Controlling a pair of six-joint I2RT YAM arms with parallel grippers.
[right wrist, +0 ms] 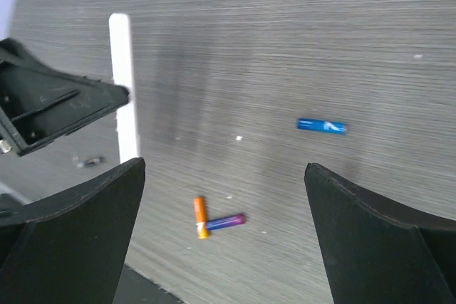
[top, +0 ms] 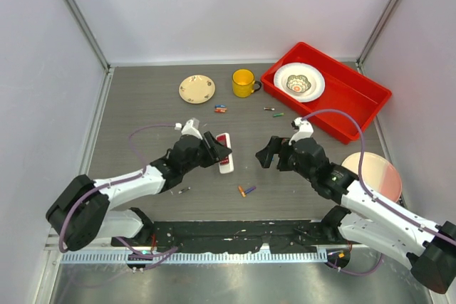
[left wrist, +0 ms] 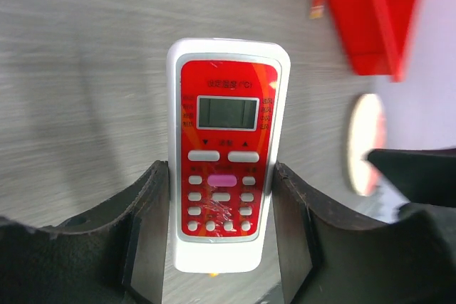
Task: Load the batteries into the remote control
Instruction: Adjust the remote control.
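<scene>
Left claw (left wrist: 221, 201) clamps the remote control (left wrist: 226, 140) by its sides near the middle, right claw (right wrist: 224, 169) gapes empty over batteries (right wrist: 201, 217) on the surface (right wrist: 285, 48); likely risk: the mid-body pinch lets the remote twist when pushed.

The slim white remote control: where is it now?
In the top view, the slim white plastic remote control is left of centre, gripped by the left end effector; a small orange battery lies just below and right of it in that view.
</scene>
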